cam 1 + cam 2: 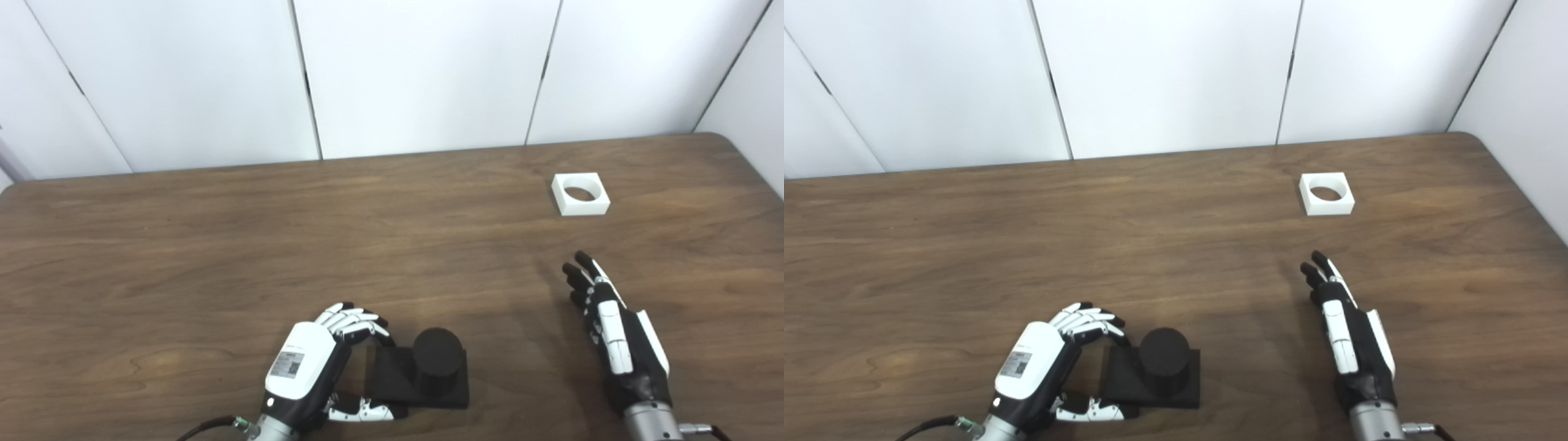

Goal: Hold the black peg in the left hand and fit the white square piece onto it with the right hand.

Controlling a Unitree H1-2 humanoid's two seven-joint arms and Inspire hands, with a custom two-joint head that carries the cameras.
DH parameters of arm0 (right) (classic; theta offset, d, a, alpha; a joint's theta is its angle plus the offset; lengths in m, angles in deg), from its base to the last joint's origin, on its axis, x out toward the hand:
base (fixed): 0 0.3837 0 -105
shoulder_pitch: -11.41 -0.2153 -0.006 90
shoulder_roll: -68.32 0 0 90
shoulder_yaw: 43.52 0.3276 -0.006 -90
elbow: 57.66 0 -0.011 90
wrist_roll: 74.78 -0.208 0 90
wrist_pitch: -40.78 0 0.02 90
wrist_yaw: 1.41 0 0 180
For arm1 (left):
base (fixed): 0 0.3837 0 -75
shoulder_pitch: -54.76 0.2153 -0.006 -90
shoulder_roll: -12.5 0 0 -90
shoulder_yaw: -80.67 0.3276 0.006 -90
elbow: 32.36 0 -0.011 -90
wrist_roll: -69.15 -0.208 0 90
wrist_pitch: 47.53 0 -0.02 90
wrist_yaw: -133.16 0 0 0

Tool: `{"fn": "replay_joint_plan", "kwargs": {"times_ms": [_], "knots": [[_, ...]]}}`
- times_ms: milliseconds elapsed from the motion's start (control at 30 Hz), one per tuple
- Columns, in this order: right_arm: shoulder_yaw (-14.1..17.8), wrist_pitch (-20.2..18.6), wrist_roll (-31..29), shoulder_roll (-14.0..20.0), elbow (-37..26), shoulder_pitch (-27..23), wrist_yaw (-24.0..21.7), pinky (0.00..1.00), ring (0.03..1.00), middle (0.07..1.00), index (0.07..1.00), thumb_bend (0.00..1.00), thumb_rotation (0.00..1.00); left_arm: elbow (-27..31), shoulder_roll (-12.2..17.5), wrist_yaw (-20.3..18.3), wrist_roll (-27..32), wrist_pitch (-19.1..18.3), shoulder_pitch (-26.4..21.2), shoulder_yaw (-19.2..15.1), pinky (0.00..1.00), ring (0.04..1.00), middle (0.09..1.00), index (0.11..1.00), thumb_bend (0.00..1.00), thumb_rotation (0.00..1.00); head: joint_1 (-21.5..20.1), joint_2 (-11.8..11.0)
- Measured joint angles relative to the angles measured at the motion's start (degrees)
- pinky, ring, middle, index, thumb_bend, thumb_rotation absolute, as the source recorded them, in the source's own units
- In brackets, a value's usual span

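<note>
The brown wood-grain counter (184, 245) looks smooth with a low satin sheen, its grain running left to right; the black round peg on its square base (436, 358) is matt, dull plastic by the look of it, catching almost no light; the white square plastic piece with a round hole (580, 194) is matt and smooth; the left robot hand (318, 367) has a glossy white plastic shell over black parts; the right robot hand (612, 334) shows the same, with a brushed metal wrist; the far white wall panels (422, 73) are plain and matt.

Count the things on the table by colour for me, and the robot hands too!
Black things: 1, the peg
White things: 1, the square piece
Robot hands: 2, left hand, right hand
Total: 4
</note>
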Motion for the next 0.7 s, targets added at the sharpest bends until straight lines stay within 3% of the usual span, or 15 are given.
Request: {"fn": "replay_joint_plan", "kwargs": {"times_ms": [467,633,700], "knots": [[0.0,0.14,0.26,0.02,0.1,0.07,-0.07,0.93,0.934,0.897,0.933,0.56,1.0,0.39,-0.02,3.72,-9.43,-1.15,0.11,0.63,0.86,0.799,0.737,0.486,0.52,0.05,-1.05,-1.41],[0.09,0.36,-0.04,0.02,0.27,0.08,-0.15,0.95,0.937,0.897,0.929,0.54,1.0,0.5,0.01,3.91,-10.1,-1.9,0.11,0.62,0.86,0.803,0.743,0.486,0.52,0.05,-1.85,-2.37],[0.15,0.59,-0.3,0.05,0.38,0.08,-0.32,0.97,0.944,0.9,0.928,0.53,0.95,0.55,0.01,3.86,-10.15,-2.16,0.12,0.63,0.86,0.805,0.744,0.486,0.52,0.05,-3.24,-3.07]]}}
